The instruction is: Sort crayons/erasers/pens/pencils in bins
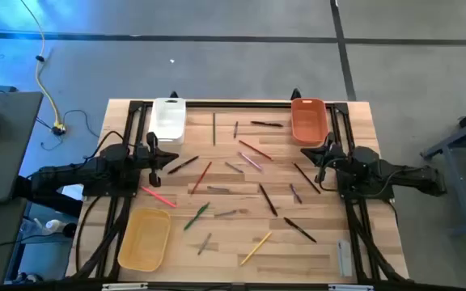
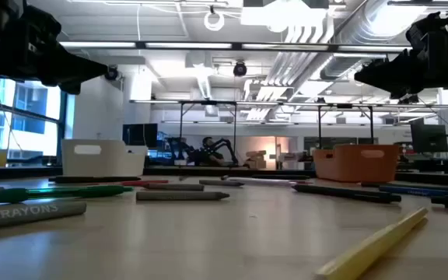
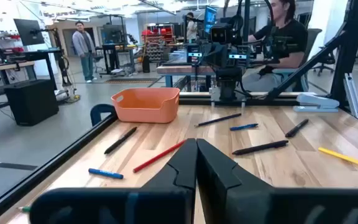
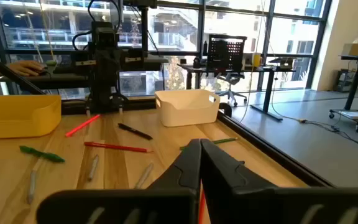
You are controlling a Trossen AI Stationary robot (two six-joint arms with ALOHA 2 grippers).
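Observation:
Several crayons, pens and pencils lie flat and scattered over the middle of the wooden table. The white bin stands at the far left, the orange bin at the far right and the yellow bin at the near left. My left gripper hovers shut at the table's left side, pointing level toward the right; its joined fingers hold nothing. My right gripper hovers shut at the right side, facing left, and its fingers are likewise empty.
A grey flat bar lies near the front right corner. Black frame rails run along both table sides. Beyond the table a seated person and a standing person show. A hand rests behind the yellow bin.

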